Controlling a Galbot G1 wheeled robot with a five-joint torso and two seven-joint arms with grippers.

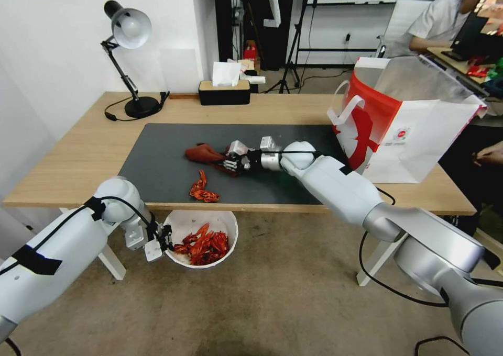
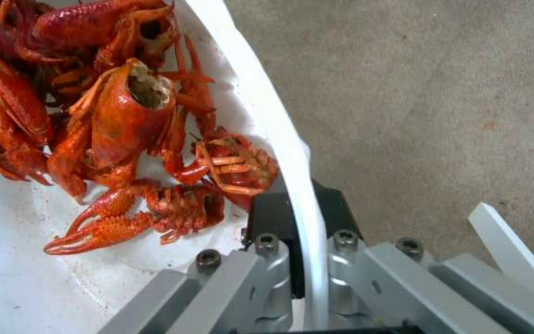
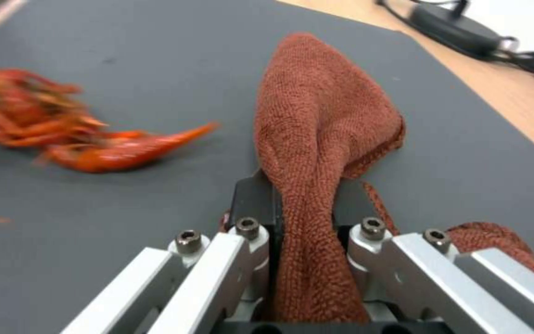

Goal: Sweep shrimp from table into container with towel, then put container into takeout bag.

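A few shrimp (image 1: 203, 188) (image 3: 81, 134) lie on the dark mat near the table's front edge. More shrimp (image 1: 201, 245) (image 2: 112, 120) fill the white container (image 1: 228, 225) (image 2: 261, 111), held below the table edge. My left gripper (image 1: 163, 239) (image 2: 301, 218) is shut on the container's rim. My right gripper (image 1: 228, 159) (image 3: 307, 195) is shut on the rust-red towel (image 1: 204, 153) (image 3: 322, 116), which trails on the mat behind the loose shrimp. The takeout bag (image 1: 414, 131) stands open at the table's right end.
A black desk lamp (image 1: 128, 57) and a tissue box (image 1: 225, 89) stand along the table's back edge. The dark mat (image 1: 157, 162) covers the middle of the wooden table (image 1: 78, 152). A cable hangs by the table leg on the right.
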